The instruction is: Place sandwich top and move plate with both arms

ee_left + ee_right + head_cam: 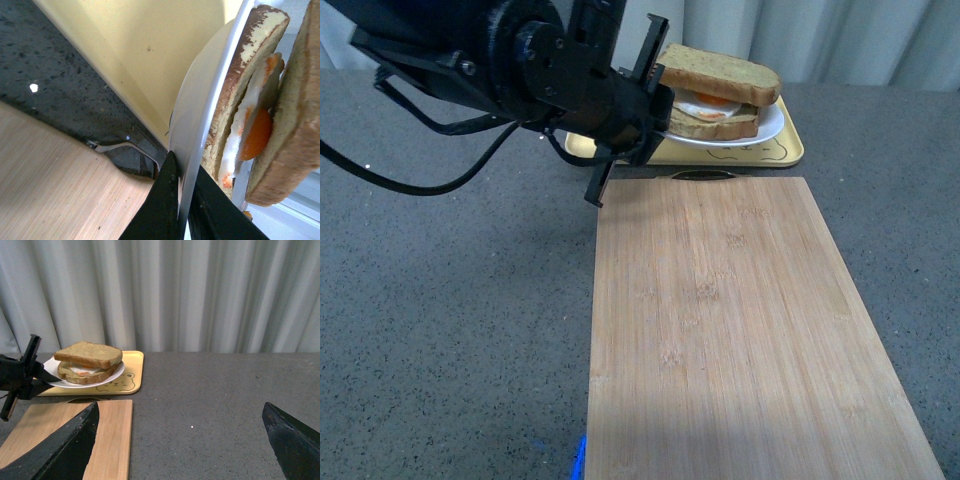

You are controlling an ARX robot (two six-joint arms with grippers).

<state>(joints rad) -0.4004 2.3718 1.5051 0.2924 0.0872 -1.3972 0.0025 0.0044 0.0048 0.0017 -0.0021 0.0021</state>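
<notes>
The sandwich top (720,72) lies on the fried egg and lower slice, all on the white plate (772,124). The plate is lifted just above the yellow tray (782,152) at the back. My left gripper (655,125) is shut on the plate's left rim (197,115), one finger above and one below. The right wrist view shows the same sandwich top (89,354) on the plate (116,374). My right gripper (182,440) is open over bare tabletop, well to the right of the plate, with nothing between its fingers (290,442).
A long wooden cutting board (740,330) runs from the tray toward the front edge. Grey speckled tabletop (450,320) lies on both sides of it. A pale curtain (200,290) hangs behind the table. Black cables (420,185) trail from the left arm.
</notes>
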